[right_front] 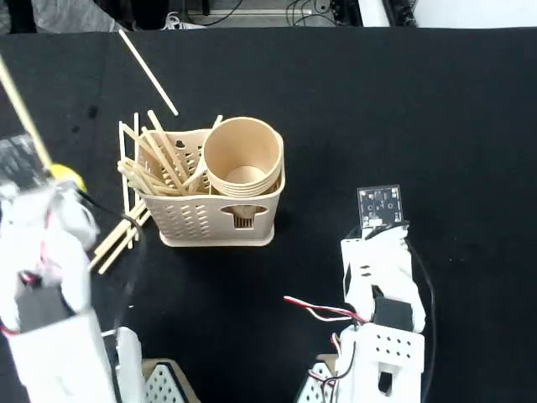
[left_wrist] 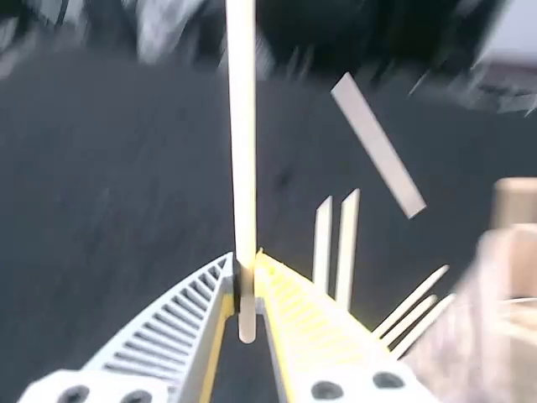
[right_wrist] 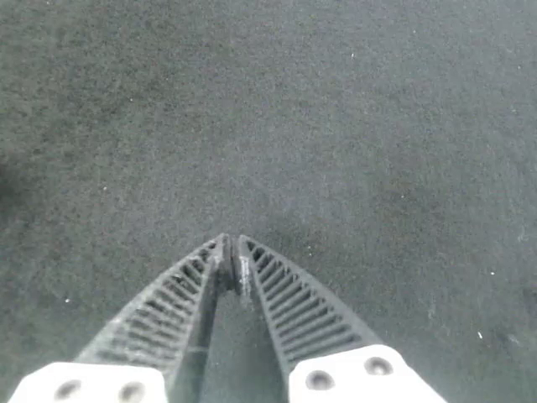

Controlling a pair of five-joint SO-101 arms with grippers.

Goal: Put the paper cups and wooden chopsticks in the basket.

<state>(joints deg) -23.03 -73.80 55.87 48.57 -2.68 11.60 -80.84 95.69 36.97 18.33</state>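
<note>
A beige slotted basket (right_front: 214, 220) stands left of the table's middle, holding stacked paper cups (right_front: 242, 159) and several wooden chopsticks (right_front: 159, 159). More chopsticks (right_front: 117, 239) lie against its left side, and one chopstick (right_front: 148, 72) lies on the cloth behind it. My left gripper (left_wrist: 245, 270) is shut on a single chopstick (left_wrist: 242, 134), raised at the table's left edge; that chopstick (right_front: 21, 113) slants up-left in the high view. My right gripper (right_wrist: 230, 252) is shut with nothing in it, over bare black cloth; its arm (right_front: 379, 285) sits right of the basket.
A black cloth (right_front: 403, 109) covers the table. Loose wires (right_front: 315, 309) run by the right arm's base. The left arm's body (right_front: 42, 285) fills the near left corner.
</note>
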